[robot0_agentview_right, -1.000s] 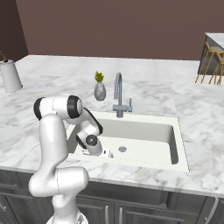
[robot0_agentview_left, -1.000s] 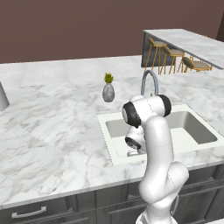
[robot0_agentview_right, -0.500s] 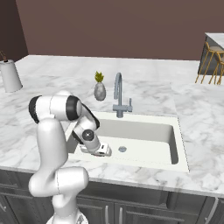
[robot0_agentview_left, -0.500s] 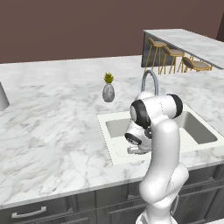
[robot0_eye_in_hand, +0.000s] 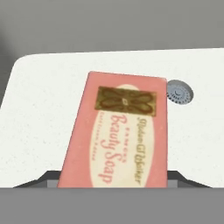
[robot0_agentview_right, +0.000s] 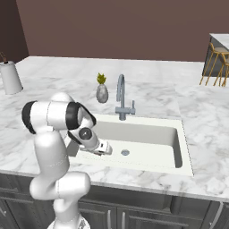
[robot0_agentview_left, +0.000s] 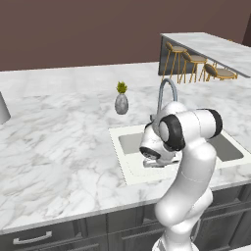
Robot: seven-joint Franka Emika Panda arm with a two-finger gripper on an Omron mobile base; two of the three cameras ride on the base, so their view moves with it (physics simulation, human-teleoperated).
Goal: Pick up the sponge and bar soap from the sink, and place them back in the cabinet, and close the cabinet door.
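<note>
The robot stands at a long counter (robot0_agentview_left: pixel 59 147) with a white and grey marble top. Under the top are dark grey drawers (robot0_agentview_left: pixel 34 238) with silver handles. Behind the counter is a plain brown wall (robot0_agentview_right: pixel 116 27).

The sink (robot0_agentview_right: pixel 176 134) is set into the counter. It is cream-white and shaped like a box. A tall grey faucet (robot0_agentview_right: pixel 120 96) curves up at its back edge. A small round drain (robot0_agentview_right: pixel 125 152) sits in the floor of the sink.

The white arm bends over the front edge of the sink and reaches down into it. The gripper (robot0_agentview_right: pixel 106 148) hangs low inside the sink, close to the drain.

In the hand view, the bar soap (robot0_eye_in_hand: pixel 120 135) is very close and looks big. It is a flat pink block with a gold label and the words "Beauty Soap" on it. It runs from between the two dark finger tips (robot0_eye_in_hand: pixel 46 178) up toward the drain (robot0_eye_in_hand: pixel 179 92), over the white sink floor. The fingers are set one on each side of the soap's near end and seem to grip it, but the spots where they touch are hidden.

A small grey vase (robot0_agentview_left: pixel 121 103) with a yellow-green plant stands on the counter near the faucet. A pale grey pot (robot0_agentview_right: pixel 10 77) stands far off at the left end. Across the room is another marble counter (robot0_agentview_left: pixel 215 46) with gold stools (robot0_agentview_left: pixel 193 63) beside it.
</note>
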